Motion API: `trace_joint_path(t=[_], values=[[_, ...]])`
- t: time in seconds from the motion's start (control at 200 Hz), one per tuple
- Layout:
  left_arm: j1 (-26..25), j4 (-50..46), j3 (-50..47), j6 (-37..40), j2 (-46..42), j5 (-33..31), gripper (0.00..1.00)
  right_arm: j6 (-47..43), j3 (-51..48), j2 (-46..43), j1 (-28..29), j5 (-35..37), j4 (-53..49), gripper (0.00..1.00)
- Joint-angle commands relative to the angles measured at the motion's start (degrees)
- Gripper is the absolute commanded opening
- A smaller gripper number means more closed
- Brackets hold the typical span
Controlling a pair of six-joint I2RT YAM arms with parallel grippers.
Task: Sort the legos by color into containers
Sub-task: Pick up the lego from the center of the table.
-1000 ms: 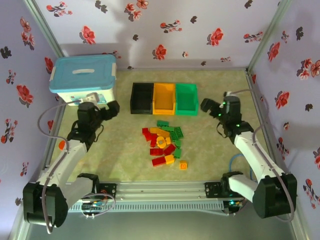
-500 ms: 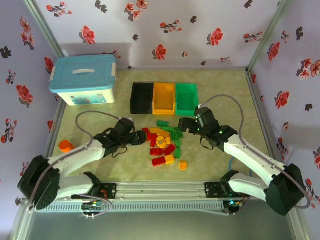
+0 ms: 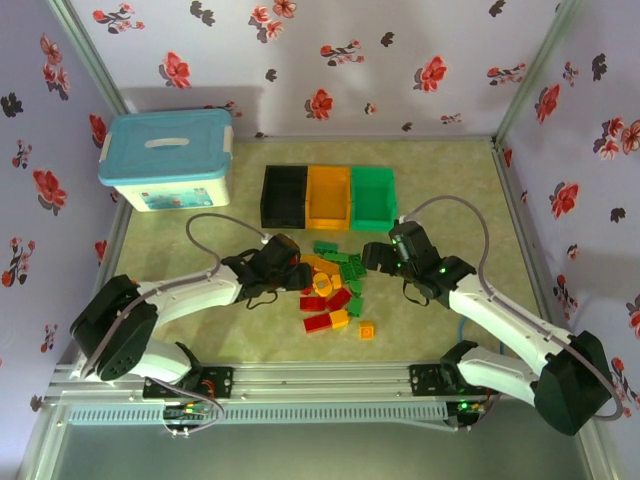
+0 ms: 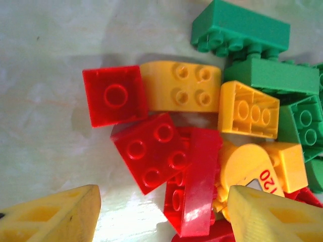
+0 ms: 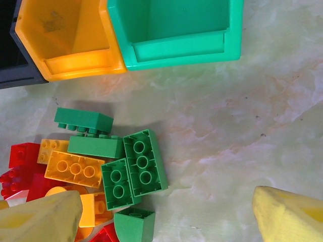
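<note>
Top external: L gripper (image 3: 291, 263), R gripper (image 3: 372, 256) at bricks (image 3: 326, 287), both w/ fingers apart; 3 bins (image 3: 328, 222) behind.

The legos (image 3: 328, 285) are hard plastic, smooth and glossy; a red lego (image 4: 197, 186) in the pile carries a bright streak of light. Behind the pile, the black bin (image 3: 283, 216), orange bin (image 5: 81, 63) and green bin (image 5: 176, 48) are smooth plastic with a softer shine, and the orange floor looks scuffed. The table (image 5: 227, 126) under the pile is marbled and slightly shiny. The left fingers (image 4: 50, 217) and right fingers (image 5: 292, 217) over the pile are matt yellow plastic. In front of the pile, the rail (image 3: 320, 380) is dull metal.
</note>
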Motion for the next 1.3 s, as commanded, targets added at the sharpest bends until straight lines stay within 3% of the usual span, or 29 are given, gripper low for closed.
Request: trace_joint_path(t=[0.0, 0.725, 0.97, 1.105, 1.295], values=[[-0.23, -2.27, 2.77, -0.96, 1.61, -2.94, 0.65, 1.17, -0.52, -1.13, 0.38, 1.73, -0.75, 0.87], [2.06, -4.15, 7.35, -2.56, 9.72, -3.72, 0.50, 2.66, 0.90, -4.35, 0.38, 1.17, -3.36, 0.85], [2.23, -4.48, 7.83, -2.48, 10.72, -4.24, 0.38, 3.19, 0.22, -7.60, 0.33, 2.09, -4.76, 0.84], [2.06, -6.73, 8.61, -2.36, 9.70, -4.51, 0.28, 3.54, 0.56, -8.17, 0.38, 1.96, -5.37, 0.82], [1.44, -9.83, 8.22, -2.41, 2.53, -6.99, 0.27, 4.21, 2.65, -8.39, 0.38, 1.53, -8.43, 0.81]])
